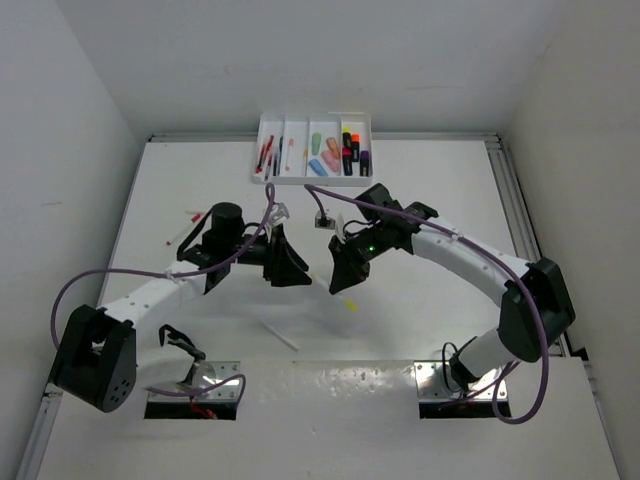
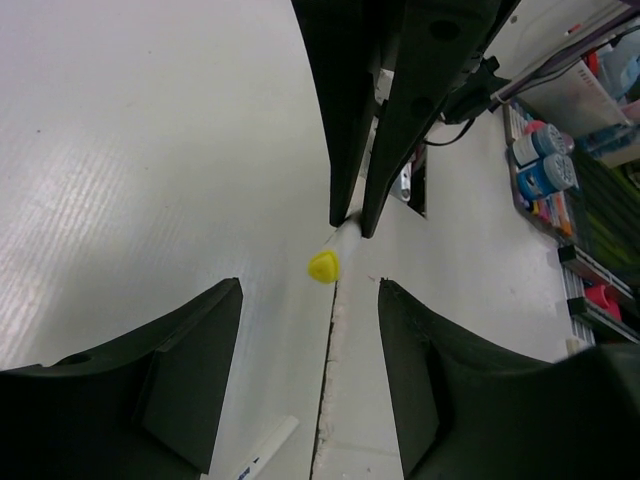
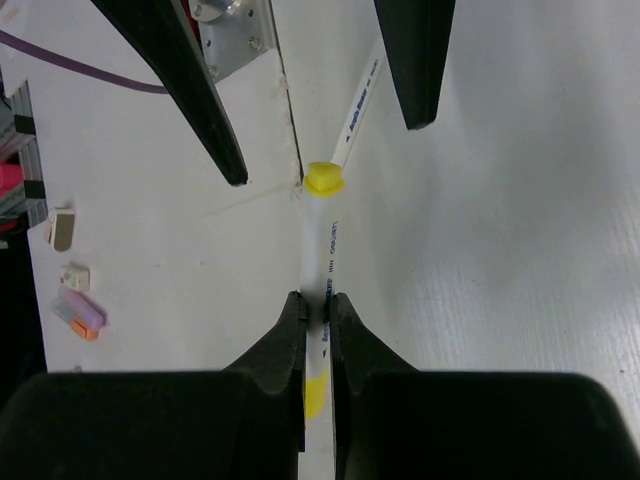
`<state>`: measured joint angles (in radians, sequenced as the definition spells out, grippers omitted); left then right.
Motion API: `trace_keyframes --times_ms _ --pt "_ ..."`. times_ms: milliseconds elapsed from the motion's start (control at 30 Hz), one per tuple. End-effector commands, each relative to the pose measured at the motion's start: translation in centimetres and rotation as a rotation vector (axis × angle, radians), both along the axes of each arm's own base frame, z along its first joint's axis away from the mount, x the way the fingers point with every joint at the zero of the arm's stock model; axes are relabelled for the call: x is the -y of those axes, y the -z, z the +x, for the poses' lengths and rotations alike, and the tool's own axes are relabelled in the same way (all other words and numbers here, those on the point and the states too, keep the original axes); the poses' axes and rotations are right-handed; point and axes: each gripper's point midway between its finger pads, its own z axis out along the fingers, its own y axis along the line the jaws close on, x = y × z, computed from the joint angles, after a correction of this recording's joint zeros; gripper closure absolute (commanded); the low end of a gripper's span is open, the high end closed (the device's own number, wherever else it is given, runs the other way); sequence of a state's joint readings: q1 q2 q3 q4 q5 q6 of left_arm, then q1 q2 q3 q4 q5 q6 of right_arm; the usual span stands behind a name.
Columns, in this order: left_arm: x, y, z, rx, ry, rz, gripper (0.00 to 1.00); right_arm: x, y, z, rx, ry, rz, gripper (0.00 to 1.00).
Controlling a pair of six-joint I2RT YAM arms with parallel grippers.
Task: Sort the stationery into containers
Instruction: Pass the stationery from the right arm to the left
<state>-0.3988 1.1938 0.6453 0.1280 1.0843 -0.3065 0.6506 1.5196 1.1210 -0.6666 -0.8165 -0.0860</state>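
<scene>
R gripper (image 3: 318, 302) pinching white pen (image 3: 322, 245) mid-table.
R jaws shut tight on pen barrel. Yellow cap (image 2: 323, 266) points at L gripper (image 2: 310, 288), whose jaws are wide apart w/ nothing held. Tray (image 1: 312, 178) w/ 4 slots at far edge, well apart.

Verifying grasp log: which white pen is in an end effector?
The yellow-capped white pen, clamped in the right end effector. The other white pen, with blue print, lies loose on the table beyond it.
</scene>
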Motion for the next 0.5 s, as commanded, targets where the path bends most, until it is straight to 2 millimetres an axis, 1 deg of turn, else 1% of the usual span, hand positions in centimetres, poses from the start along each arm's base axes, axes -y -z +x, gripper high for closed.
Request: trace_keyframes --times_ms 0,133,300,467 --pt "0.88 -1.73 -0.3 0.076 0.072 -0.032 0.38 -0.71 -1.75 -0.1 0.017 -0.033 0.06 1.0" --pt "1.26 -1.78 -0.45 0.079 0.087 -0.034 0.41 -0.77 -1.67 -0.27 0.012 -0.035 0.058 1.0" --pt "1.42 -1.97 -0.5 0.066 0.086 -0.052 0.42 -0.92 -1.75 -0.3 0.017 -0.043 0.059 1.0" --pt "1.54 -1.7 -0.79 0.057 0.093 -0.051 0.46 -1.21 -2.03 -0.39 0.014 -0.048 0.067 1.0"
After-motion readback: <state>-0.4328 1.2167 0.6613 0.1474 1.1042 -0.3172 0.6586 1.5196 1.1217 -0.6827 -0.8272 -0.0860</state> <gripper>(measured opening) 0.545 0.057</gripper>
